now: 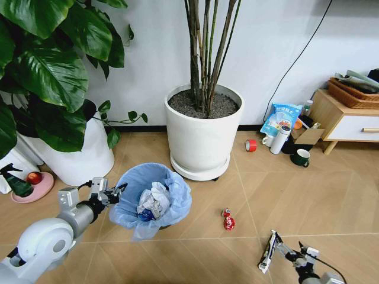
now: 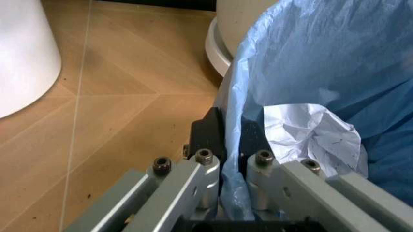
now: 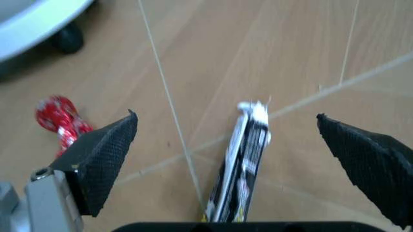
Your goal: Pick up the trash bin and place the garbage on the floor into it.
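Floor (image 1: 296, 195): left hand (image 1: 112, 194) pinches the bin (image 1: 151, 198) rim at 9 o'clock to carry it; right hand (image 3: 226, 164) gapes over a wrapper (image 3: 242, 164).

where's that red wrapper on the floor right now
In the head view the red wrapper lies on the floor, right of the trash bin and in front of the white plant pot, with the open right tool nearby.

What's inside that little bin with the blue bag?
Inside the trash bin lie crumpled white paper wads and a small blue piece. Whatever sits beneath them is covered. The left gripper pinches the rim's bag.
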